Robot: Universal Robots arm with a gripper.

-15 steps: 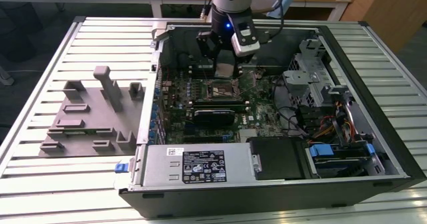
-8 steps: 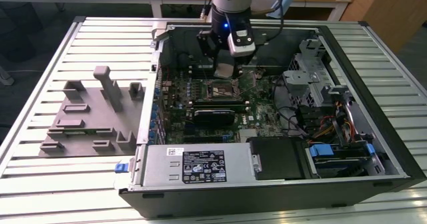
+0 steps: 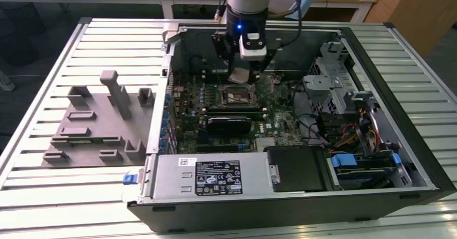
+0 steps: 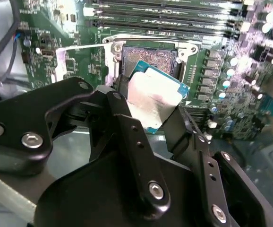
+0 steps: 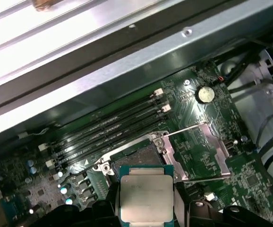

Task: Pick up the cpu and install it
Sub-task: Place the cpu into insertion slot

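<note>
The cpu point(image 3: 240, 77) is a flat square chip with a silvery top plate, and my gripper point(image 3: 241, 74) is shut on its edges inside the open computer case. It hangs just above the bare socket point(image 3: 239, 95) on the green motherboard. In the second wrist view the cpu point(image 4: 153, 101) sits tilted between the black fingers point(image 4: 123, 97), with the socket point(image 4: 148, 56) beyond it. In the first wrist view the cpu point(image 5: 145, 196) lies close to the socket point(image 5: 136, 158), whose metal load plate point(image 5: 198, 151) is swung open to one side.
A grey tray point(image 3: 93, 121) with upright blocks lies on the slatted table at the exterior view's left. The case holds a black heatsink block point(image 3: 228, 124), a power supply point(image 3: 214, 177), a drive cage with cables point(image 3: 343, 89), and memory slots point(image 5: 108, 127) beside the socket.
</note>
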